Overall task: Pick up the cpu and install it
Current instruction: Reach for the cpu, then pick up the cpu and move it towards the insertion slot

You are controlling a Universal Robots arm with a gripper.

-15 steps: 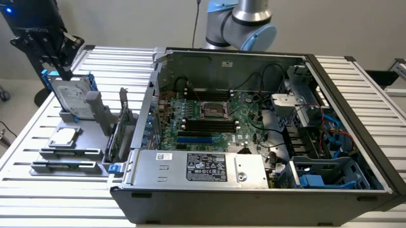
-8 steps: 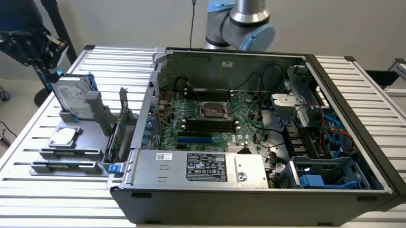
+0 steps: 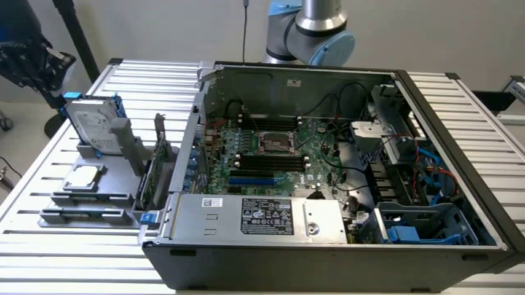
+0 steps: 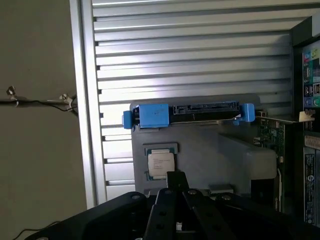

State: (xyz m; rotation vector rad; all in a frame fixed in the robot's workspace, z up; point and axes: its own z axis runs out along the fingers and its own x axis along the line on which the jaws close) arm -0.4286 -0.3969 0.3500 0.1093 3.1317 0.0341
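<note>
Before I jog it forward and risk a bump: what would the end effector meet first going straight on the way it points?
Most likely the small flat square silver-topped cpu in its dull grey plastic holder: the shut end effector aims near its edge. Depth is unclear.

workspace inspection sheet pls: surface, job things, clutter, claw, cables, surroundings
surface: slatted metal table, open pc case on it
job's things: cpu flat on the grey holder, untouched; socket on the motherboard
clutter: hard drive upright in the holder, a card standing beside it
claw: claw shut, empty, aimed toward the cpu, off it
cables: black and blue cables inside the case
surroundings: robot arm behind the case, pale wall
</note>
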